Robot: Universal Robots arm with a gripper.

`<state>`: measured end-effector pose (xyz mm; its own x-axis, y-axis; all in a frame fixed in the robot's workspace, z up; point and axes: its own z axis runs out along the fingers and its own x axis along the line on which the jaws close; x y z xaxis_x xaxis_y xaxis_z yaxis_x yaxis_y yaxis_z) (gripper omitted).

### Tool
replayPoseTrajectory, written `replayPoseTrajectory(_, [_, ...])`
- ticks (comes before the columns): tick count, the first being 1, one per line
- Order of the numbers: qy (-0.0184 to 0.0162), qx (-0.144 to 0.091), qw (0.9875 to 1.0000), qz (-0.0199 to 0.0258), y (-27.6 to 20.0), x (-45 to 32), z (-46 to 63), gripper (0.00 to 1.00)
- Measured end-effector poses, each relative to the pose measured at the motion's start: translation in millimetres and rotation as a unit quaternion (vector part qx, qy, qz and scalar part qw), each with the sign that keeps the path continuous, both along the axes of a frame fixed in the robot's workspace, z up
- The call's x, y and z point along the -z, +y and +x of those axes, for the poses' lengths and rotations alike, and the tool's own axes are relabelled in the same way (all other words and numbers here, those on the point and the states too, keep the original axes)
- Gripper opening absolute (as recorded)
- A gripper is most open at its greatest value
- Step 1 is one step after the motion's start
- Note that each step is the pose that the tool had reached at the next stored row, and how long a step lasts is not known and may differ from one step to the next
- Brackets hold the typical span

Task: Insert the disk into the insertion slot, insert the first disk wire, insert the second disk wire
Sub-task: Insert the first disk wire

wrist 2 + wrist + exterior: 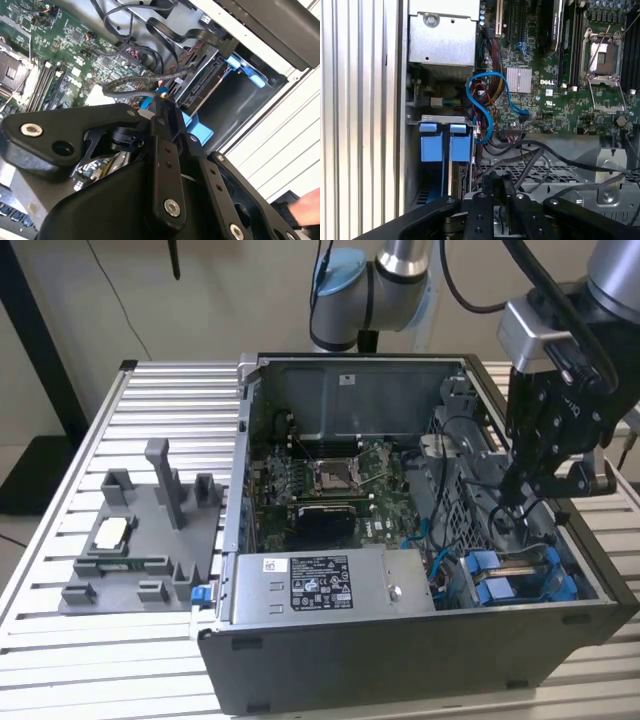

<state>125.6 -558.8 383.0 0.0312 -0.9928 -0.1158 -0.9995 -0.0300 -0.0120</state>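
exterior view, read from its left to its right.

- far left, on the slatted counter (70, 660): grey tray (150, 540) with upright posts, just beside the open case (400, 665). the arm is well apart from it.
- centre, inside the case: motherboard (330, 480) lying flat, power supply (310, 585) along the near edge.
- right of the board: a blue wire (424, 530) loops up. dark wires (470, 505) lie loose over the perforated cage on the far side of the bay.
- near right corner of the case: insertion slot (500, 580), a grey bay with bright blue rails, just right of the power supply.
- gripper (512, 495): hangs inside the case at the view's right, over the far end of the slot, down among the dark wires.
- fingers (481, 210): drawn in close, a narrow gap between them. cannot tell whether a wire end is pinched there. in the second wrist view a grey wire (127, 82) runs just beside their tip.

progress (judgement):
- the disk cannot be picked out for certain between the rails, but i take it as seated in the slot, so step one looks done.
- the work now looks to be at the wire steps.
- no wire can be confirmed as plugged, so i count both wires as open.
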Motion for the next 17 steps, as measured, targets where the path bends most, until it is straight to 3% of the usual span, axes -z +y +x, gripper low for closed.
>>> replayPoseTrajectory(8, [0.0000, 0.000, 1.0000, -0.0067, -0.9, 2.2, 3.4, 0.19])
replayPoseTrajectory(17, [0.0000, 0.000, 1.0000, -0.0067, -1.0, 2.8, 4.0, 0.19])
